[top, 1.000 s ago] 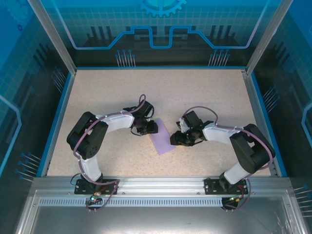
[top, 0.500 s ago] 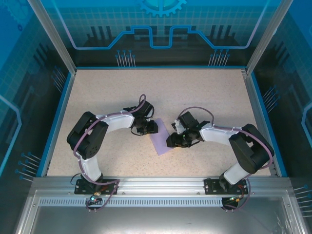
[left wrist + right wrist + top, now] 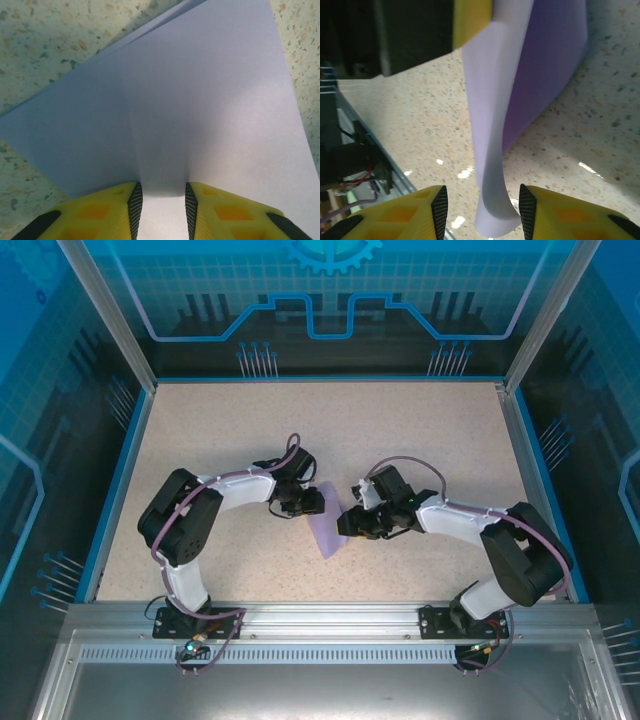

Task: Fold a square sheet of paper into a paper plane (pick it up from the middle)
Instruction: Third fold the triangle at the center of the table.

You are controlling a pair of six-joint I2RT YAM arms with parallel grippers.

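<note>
The square sheet of paper (image 3: 328, 531), pale lilac, lies mid-table between both arms. My left gripper (image 3: 308, 502) sits at its upper left edge. In the left wrist view the sheet (image 3: 200, 100) spreads away from my left gripper (image 3: 161, 200), and it lies flat under the part-open fingers, not gripped between the black pads. My right gripper (image 3: 345, 524) reaches over the sheet's right side. In the right wrist view a flap of the sheet (image 3: 495, 115) curls upright between the wide-apart jaws of my right gripper (image 3: 480, 210), touching neither pad. A yellow finger (image 3: 470, 17) of the left gripper is at the flap's far end.
The speckled table (image 3: 400, 430) has a blue rim (image 3: 120, 480) on the left, back and right. A metal rail (image 3: 320, 615) with both arm bases runs along the near edge. Glass walls stand behind.
My right gripper has moved left onto the sheet's right side, and less of the sheet shows from above. The left arm has stayed put.
</note>
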